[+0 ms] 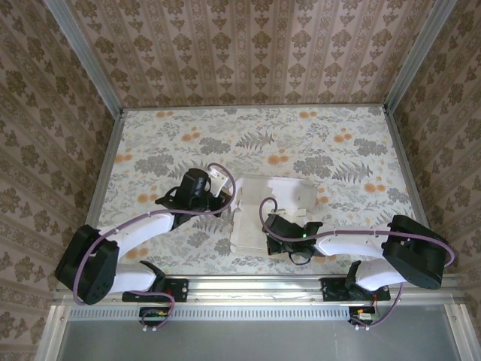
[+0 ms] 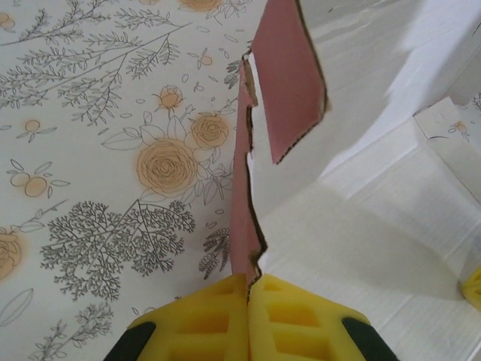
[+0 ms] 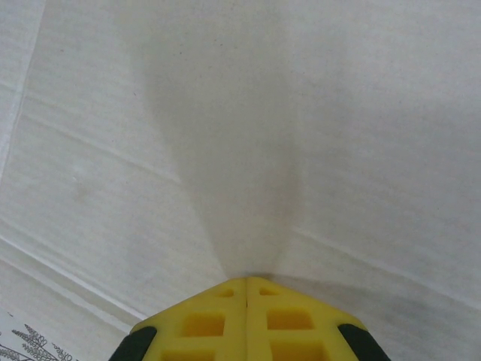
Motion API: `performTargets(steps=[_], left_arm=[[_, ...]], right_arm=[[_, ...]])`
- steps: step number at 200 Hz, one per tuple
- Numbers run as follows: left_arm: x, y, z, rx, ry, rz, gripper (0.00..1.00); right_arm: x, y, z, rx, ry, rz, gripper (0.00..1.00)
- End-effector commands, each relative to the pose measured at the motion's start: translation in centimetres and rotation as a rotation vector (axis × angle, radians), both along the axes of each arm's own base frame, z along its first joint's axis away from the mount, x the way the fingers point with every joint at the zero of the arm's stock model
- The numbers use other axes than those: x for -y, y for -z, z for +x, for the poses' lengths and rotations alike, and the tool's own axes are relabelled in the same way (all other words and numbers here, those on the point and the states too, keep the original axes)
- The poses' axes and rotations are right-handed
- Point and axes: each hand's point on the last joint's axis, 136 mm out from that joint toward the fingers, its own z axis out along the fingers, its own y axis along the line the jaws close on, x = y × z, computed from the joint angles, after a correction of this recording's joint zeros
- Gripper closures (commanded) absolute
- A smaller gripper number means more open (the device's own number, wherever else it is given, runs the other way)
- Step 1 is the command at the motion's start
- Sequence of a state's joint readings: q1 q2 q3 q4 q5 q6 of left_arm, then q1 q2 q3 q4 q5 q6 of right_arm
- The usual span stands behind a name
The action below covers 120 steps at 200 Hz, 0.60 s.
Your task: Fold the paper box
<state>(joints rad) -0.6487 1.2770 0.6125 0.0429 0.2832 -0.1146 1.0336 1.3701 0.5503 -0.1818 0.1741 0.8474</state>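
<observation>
Where the left gripper (image 2: 248, 282) pinches, the paper box (image 2: 285, 83) wall rises.

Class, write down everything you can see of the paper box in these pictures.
The paper box is thin cardboard, pink outside and whitish inside, lying part-folded on the floral table, white face up. One pink wall with notched edges stands upright; the left gripper is shut on it. The right gripper, shut, points at the white panel; contact is unclear.
</observation>
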Motion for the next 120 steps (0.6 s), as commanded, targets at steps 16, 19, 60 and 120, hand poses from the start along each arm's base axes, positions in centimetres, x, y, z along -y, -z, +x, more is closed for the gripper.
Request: performTargets(steps=[16,19,60,120], left_arm=[[0.0,0.2,-0.8,-0.052,-0.04,-0.012,0.94],[0.0,0.2,-0.8,-0.058,-0.041,-0.013,0.94],[0.4,1.1,-1.3,-0.122,-0.056,-0.011,0.94],[0.4,2.5,-1.6,-0.14,-0.064,0.033,0.95]], right_arm=[[0.9,0.7,-0.2,0.006,0.028,-0.046,0.99],[1.0,1.3,-0.3,-0.005,0.026,-0.067,0.99],[0.2,0.9,-0.5,0.009,0.004,-0.071,0.99],[-1.8,0.3,-1.1,0.031,-0.08,-0.056,0.99]])
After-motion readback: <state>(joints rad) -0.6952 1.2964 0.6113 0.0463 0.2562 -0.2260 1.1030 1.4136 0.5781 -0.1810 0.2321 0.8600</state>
